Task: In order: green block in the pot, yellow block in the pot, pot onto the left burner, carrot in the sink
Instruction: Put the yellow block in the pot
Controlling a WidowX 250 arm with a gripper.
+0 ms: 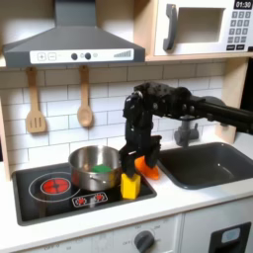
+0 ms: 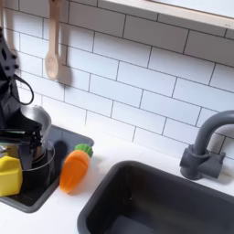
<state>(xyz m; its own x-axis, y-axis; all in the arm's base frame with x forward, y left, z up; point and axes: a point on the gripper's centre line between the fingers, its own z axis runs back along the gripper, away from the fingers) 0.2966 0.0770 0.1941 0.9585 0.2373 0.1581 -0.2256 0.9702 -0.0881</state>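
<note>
While end effector (image 1: 131,166) hovers | yellow block (image 1: 129,185) just below | carrot (image 2: 74,170) beside.

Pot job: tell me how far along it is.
Done: the green block lies in the pot. In hand: the gripper hangs over the yellow block, beside the pot. Left: the left burner shows uncovered, and the carrot lies outside the sink.

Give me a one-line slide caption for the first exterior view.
Toy kitchen: the gripper reaches down at the yellow block beside the pot, with the carrot near the sink.
</note>
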